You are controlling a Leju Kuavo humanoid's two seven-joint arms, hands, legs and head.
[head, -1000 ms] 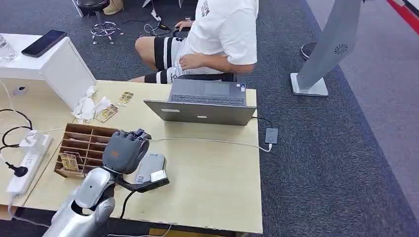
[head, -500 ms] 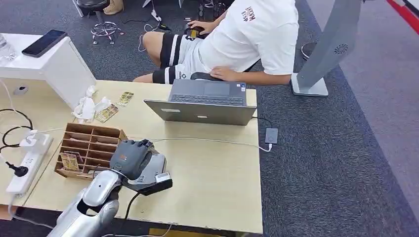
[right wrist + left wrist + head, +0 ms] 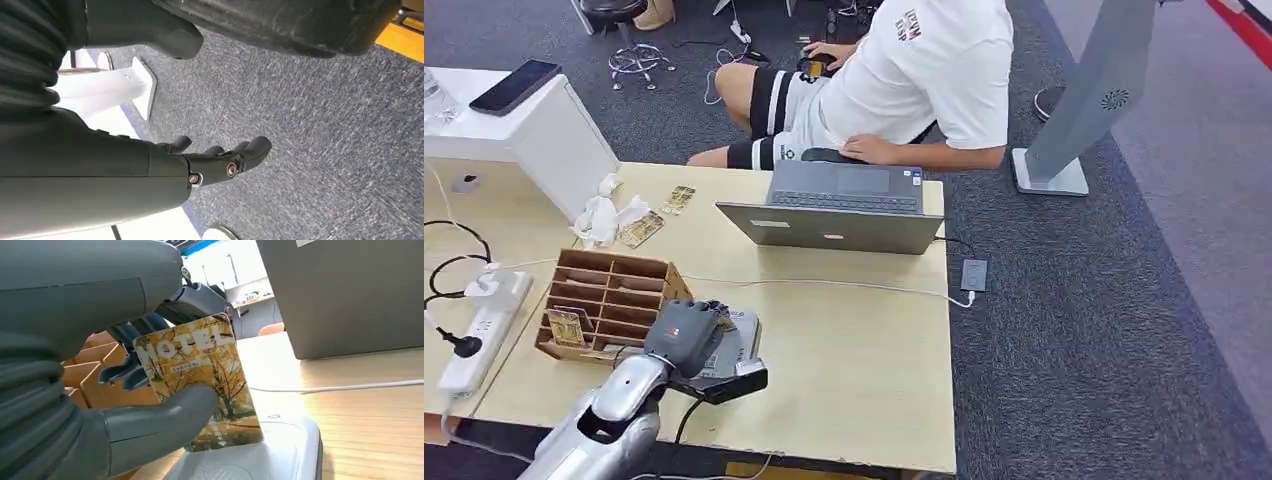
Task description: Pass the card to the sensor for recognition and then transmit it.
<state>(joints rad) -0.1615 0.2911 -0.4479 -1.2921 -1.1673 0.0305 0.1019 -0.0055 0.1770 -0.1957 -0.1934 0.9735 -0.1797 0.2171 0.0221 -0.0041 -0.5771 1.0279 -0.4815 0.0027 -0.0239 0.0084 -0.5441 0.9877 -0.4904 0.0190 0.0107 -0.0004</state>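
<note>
My left hand (image 3: 686, 335) grips the hotel card (image 3: 202, 382) over the sensor (image 3: 260, 460), hiding most of it lower left; my right hand (image 3: 220, 162) hangs empty, fingers apart.

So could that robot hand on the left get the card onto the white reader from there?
Probably yes: the left robot hand holds the card right over the reader, with nothing between them.

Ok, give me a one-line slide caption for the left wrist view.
Left hand holds a yellow autumn-tree "HOTEL" card just above the white card sensor on the wooden table.
</note>
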